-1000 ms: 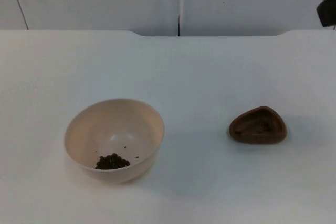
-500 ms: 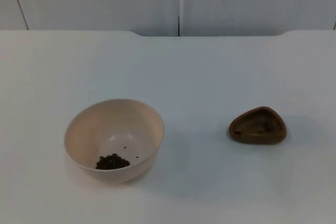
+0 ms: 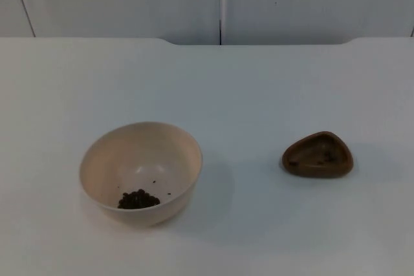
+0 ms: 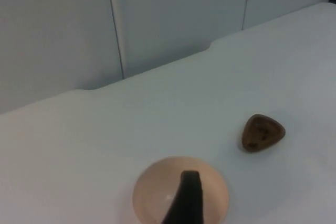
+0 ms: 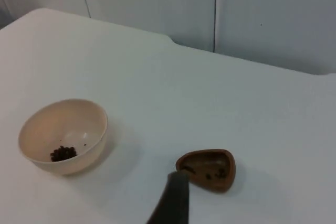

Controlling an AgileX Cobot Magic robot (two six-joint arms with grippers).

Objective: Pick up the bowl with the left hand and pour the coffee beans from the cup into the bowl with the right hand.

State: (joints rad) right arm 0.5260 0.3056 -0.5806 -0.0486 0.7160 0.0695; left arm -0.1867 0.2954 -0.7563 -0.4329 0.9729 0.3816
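A cream bowl [image 3: 184,153] stands upright on the white table at front left, with a small heap of coffee beans [image 3: 138,199] in its bottom. To its right, well apart, rests a small brown rounded-triangular cup [image 3: 317,170] with only a few dark specks inside. My left gripper [image 4: 185,198] hangs high over the table, looking down at the bowl [image 4: 149,192] and cup [image 4: 262,132]. My right gripper [image 5: 173,198] is likewise raised, away from the cup [image 5: 210,186] and bowl [image 5: 100,124]. Neither one touches anything.
The grey partition wall [image 3: 220,1] closes off the table's far edge, with a vertical seam in the middle. White table top [image 3: 246,95] stretches between and behind the bowl and cup.
A black part of the right arm at the top view's upper right edge has drawn back out of the picture. Bowl, beans and cup have stayed put.
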